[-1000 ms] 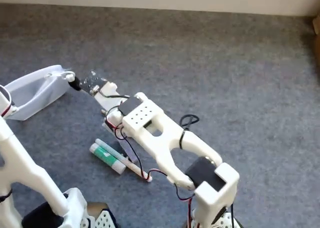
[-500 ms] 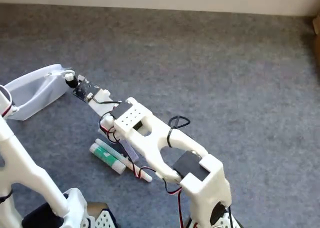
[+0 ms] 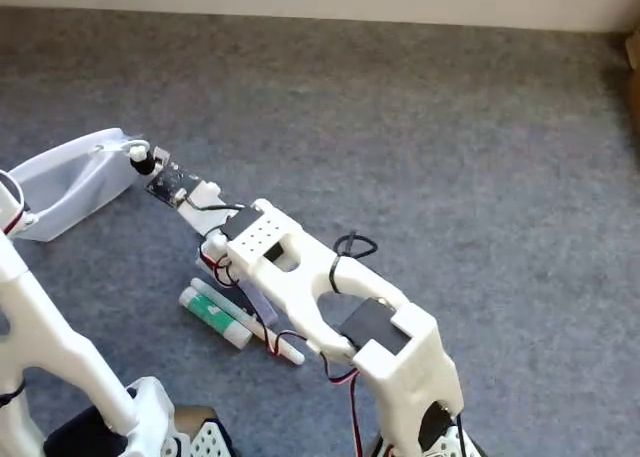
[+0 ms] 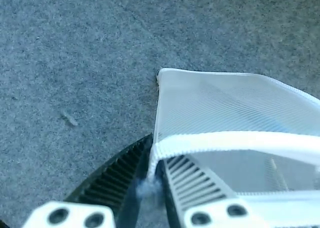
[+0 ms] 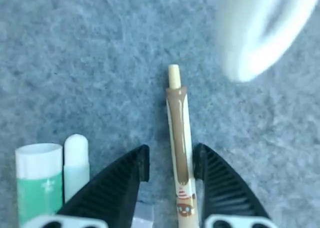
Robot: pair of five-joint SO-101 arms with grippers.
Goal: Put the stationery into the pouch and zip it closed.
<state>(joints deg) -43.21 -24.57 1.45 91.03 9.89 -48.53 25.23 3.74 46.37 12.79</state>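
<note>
Pouch (image 3: 70, 182) of white mesh lies at the left side of the grey carpet (image 3: 450, 127). One end is pinched in the left claw (image 4: 156, 155), whose jaws are pressed together on the fabric edge. To my eye that hold is there to anchor the bag and keep its open end turned toward the other arm.

The right claw (image 5: 170, 155) is stretched out low, well short of that open end. A brown pen (image 5: 179, 133) lies lengthwise between its open jaws, cream tip leading and pointed at the pouch rim, still on the carpet. The claw is not yet clamping the pen, but looks about to.

Nearer the arm bases, a green glue stick (image 3: 215, 315) and a white-capped stick (image 5: 76, 158) lie side by side on the carpet, touching or nearly so. Both are outside the pouch, so the zipping looks some way off.
</note>
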